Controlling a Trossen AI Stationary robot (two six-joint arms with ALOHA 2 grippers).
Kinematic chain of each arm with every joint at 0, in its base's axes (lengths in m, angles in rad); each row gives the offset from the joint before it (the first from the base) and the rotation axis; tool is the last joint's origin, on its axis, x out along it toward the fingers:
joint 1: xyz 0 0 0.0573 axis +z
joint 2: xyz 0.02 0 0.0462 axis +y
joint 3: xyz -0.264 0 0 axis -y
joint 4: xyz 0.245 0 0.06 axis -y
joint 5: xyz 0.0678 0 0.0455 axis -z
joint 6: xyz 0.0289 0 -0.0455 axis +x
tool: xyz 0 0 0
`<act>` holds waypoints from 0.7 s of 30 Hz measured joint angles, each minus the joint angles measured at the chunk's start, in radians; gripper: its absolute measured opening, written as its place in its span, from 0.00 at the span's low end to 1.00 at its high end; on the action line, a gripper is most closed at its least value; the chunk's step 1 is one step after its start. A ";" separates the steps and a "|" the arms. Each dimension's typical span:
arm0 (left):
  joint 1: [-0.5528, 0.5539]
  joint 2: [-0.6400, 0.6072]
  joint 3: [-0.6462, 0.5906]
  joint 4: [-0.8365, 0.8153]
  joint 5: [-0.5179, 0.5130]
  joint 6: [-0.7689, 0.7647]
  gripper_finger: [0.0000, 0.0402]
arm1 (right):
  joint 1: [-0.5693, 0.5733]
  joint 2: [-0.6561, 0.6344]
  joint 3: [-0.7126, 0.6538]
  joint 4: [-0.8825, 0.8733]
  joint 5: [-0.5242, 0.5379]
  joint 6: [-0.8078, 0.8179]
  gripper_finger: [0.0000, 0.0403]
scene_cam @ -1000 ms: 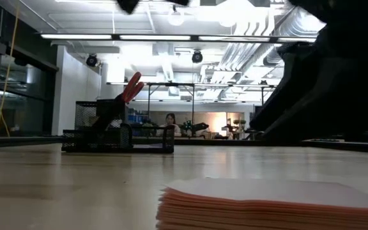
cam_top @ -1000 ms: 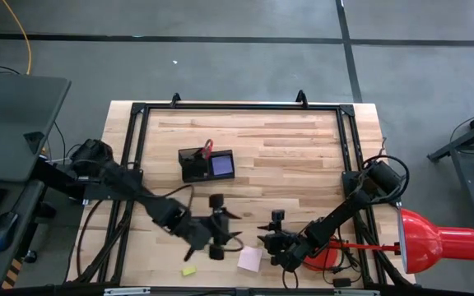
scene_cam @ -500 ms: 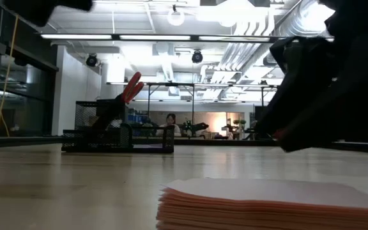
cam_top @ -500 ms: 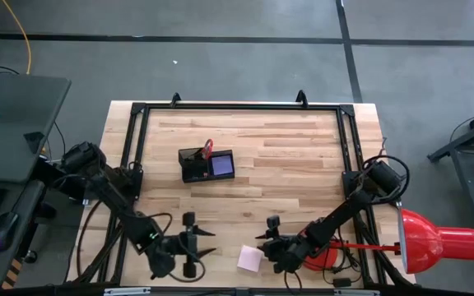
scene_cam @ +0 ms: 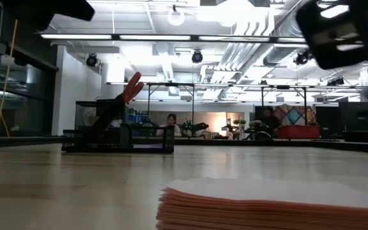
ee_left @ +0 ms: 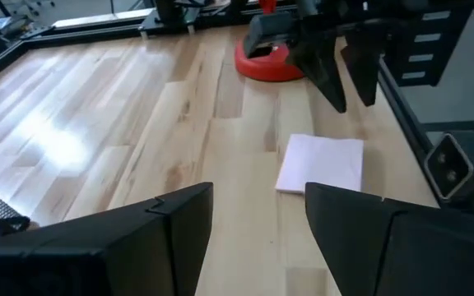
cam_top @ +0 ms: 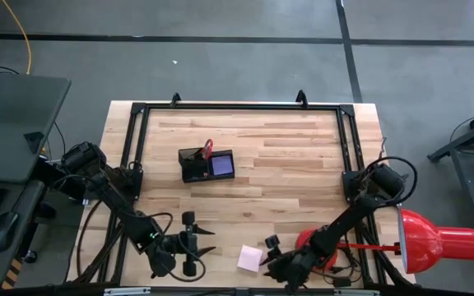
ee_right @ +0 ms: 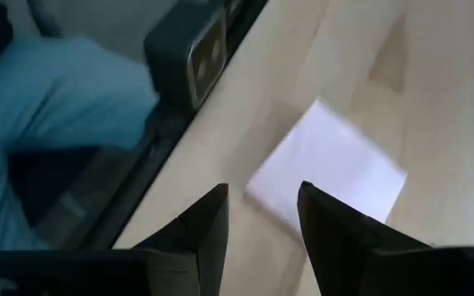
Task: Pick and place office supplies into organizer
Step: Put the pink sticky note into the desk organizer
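The black organizer stands mid-table, with the red scissors handle sticking up from it and a blue note pad lying in it. The low view shows the organizer at the far left. A pink note pad lies flat near the table's near edge. My left gripper hovers open to the pad's left, pointing toward it, with nothing between its fingers. My right gripper is open just right of the pad, tilted down at it.
The red lamp's round base stands just right of my right gripper, and its shade hangs beyond the table's right edge. A black frame rail borders the table. Bare wood lies between the organizer and the pink pad.
My left gripper has swung from beside the pink pad toward the table's near left and sunk a little, then kept still. My right gripper has shifted toward the near edge and turned about, moving out of most of the low view. The pink pad has not moved.
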 joint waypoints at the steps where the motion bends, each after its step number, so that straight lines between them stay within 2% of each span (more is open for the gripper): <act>1: 0.000 0.000 0.000 0.001 0.000 0.000 0.45 | 0.006 0.000 0.000 -0.027 0.002 0.005 0.34; 4: 0.001 0.000 0.000 0.005 0.001 0.001 0.45 | 0.021 0.001 -0.002 -0.063 0.056 -0.032 0.34; 10: 0.000 0.000 0.000 -0.002 0.003 0.007 0.45 | 0.015 0.048 -0.001 0.048 0.085 -0.239 0.35; 17: 0.000 0.000 0.000 -0.001 0.020 0.007 0.45 | -0.013 0.075 -0.001 0.093 0.115 -0.272 0.45; 21: 0.000 0.000 0.000 -0.004 0.035 0.007 0.45 | -0.005 0.074 -0.001 0.136 0.053 -0.281 0.49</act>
